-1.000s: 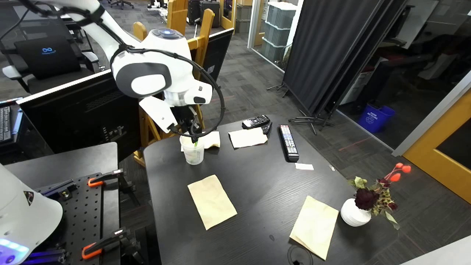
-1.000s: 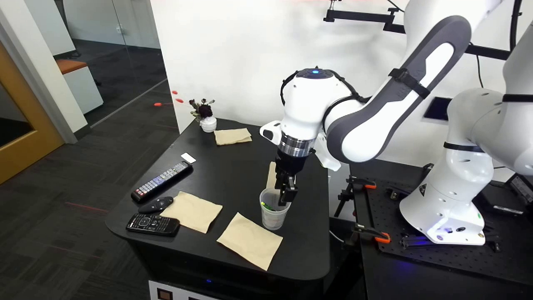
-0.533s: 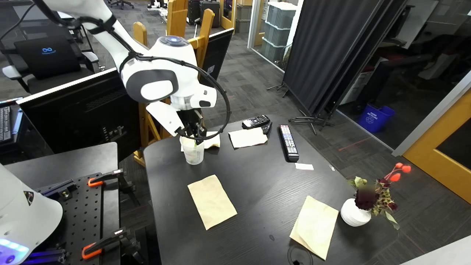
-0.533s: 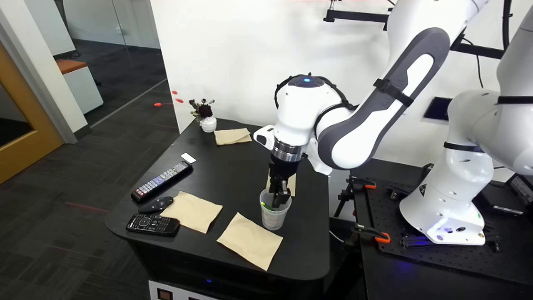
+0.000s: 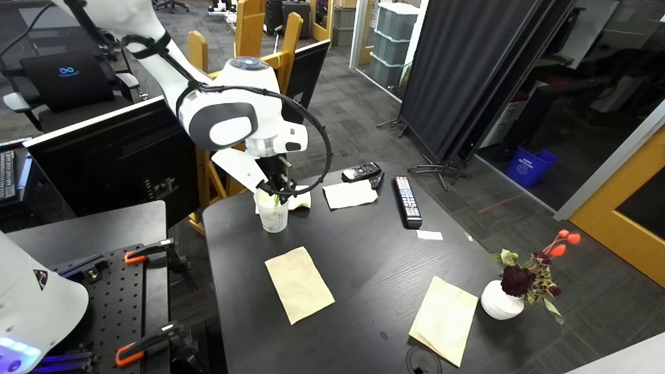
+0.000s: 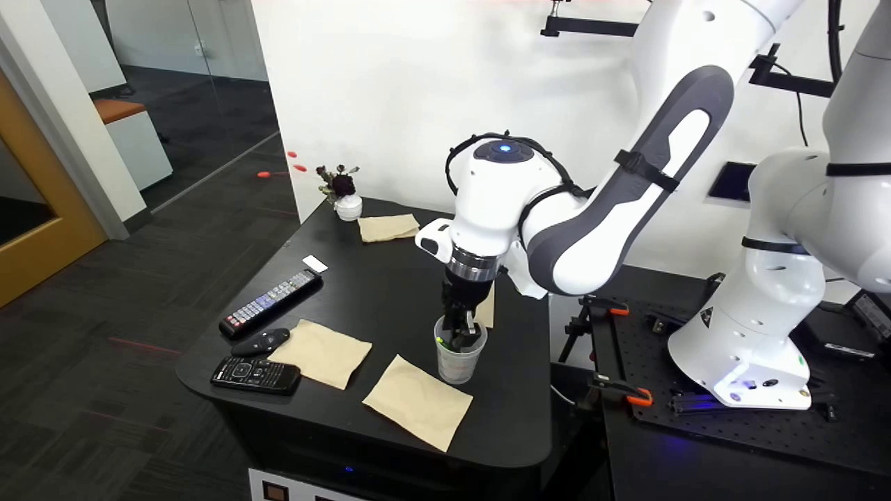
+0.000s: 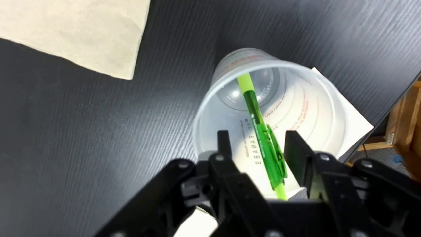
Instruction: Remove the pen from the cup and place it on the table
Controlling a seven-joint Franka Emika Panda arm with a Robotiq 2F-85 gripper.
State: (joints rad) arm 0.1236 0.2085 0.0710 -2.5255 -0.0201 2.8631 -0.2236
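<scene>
Compared with the earlier frames, the white and grey jointed robot arm [image 6: 626,202] is now lower and a little to the side, while the large table with the dark matte top [image 6: 390,292] and what stands on it keep their places. It carries the black two-finger gripper [image 7: 258,141], which is at the mouth of the small round cup of whitish translucent plastic [image 6: 456,365]; it seems to reach just inside the rim, but how deep I cannot tell. Inside this cup leans the thin green pen with yellow-green ends [image 7: 263,138], not yet taken out. The jaws stand apart and hold nothing. In the wrist view the pen lies between them, closer to the jaw on the picture's right side; its long axis runs from the cup's bottom up toward the gripper's body and crosses the closing line at a steep slant. So, I judge, the coming move is to close on the pen, perhaps after a small shift to centre it. Counting from big to small, I find one arm, one such table, one gripper, four tan rectangular paper sheets [image 6: 418,402], one white round vase with dark red flowers [image 5: 502,300], three black remote controls [image 6: 271,304], one cup, one pen and one flat white card [image 6: 315,264].
</scene>
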